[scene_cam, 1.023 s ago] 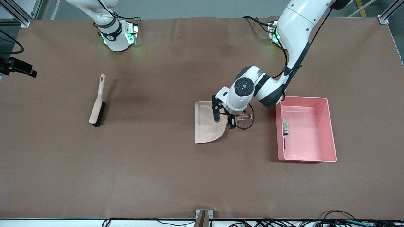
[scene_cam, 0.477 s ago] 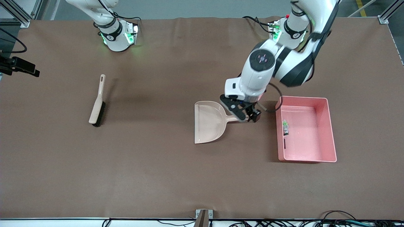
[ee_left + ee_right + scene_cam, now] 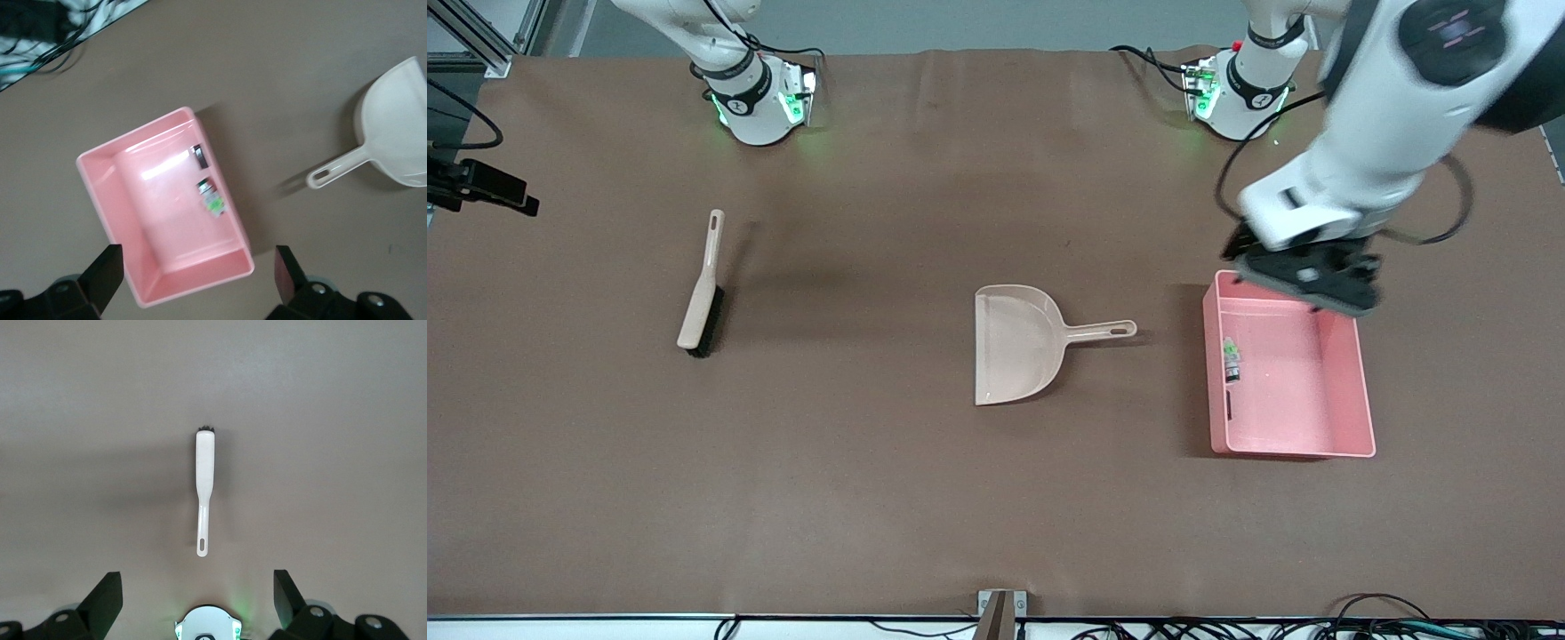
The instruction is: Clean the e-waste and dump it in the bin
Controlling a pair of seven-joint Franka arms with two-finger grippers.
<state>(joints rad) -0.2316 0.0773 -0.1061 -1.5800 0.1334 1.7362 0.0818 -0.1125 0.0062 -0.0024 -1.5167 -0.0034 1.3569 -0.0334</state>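
The pink bin [image 3: 1361, 373] stands toward the left arm's end of the table. In it lie the white-silver piece with a green tip [image 3: 1231, 356] and the dark block [image 3: 1229, 404], both by the wall facing the dustpan. My left gripper [image 3: 1307, 286] is open and empty, up in the air over the bin's edge nearest the robots. The left wrist view shows the bin [image 3: 100, 200], the white-silver piece [image 3: 211, 198] and the dark block [image 3: 199, 156] below my left gripper [image 3: 197, 280]. My right gripper [image 3: 197, 600] is open and empty, waiting high over the table.
The beige dustpan [image 3: 1018, 342] lies mid-table, handle pointing at the bin; it also shows in the left wrist view [image 3: 393, 133]. A beige brush [image 3: 701, 307] lies toward the right arm's end and shows in the right wrist view [image 3: 204, 473].
My left gripper left the dustpan handle, rose and swung toward the left arm's end, over the bin's edge. The dustpan stays flat on the table. The right arm has not moved.
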